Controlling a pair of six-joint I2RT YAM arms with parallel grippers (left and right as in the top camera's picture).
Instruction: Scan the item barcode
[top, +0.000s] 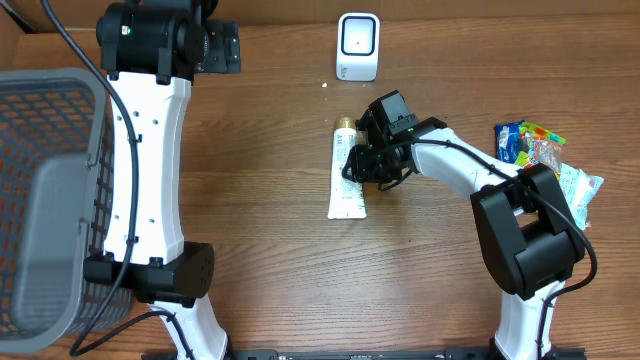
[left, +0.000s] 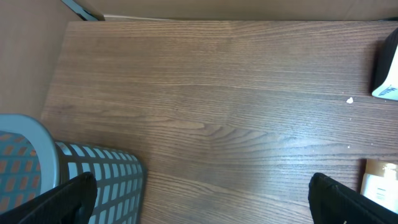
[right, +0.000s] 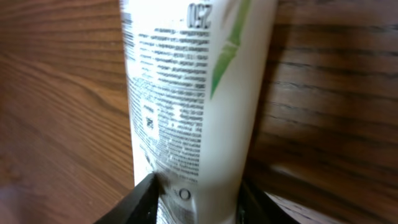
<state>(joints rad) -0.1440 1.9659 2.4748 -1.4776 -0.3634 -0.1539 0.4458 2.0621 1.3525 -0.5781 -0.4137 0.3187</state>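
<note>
The right fingers (right: 140, 202) pinch the tube (right: 186, 93) near the worktop's (top: 270, 150) middle (left fingers (left: 71, 196) gape, empty); the slick tube may slip.

**Q:** Overhead view?
**A:** Fixed above, facing straight down; covers the whole bench (top: 270, 150).
**Q:** Left wrist?
**A:** Raised, angled down; shares the basket (left: 99, 180) and scanner (left: 388, 62) with overhead.
**Q:** Right wrist?
**A:** Very close on the tube (right: 186, 93), which overhead also shows.
</note>
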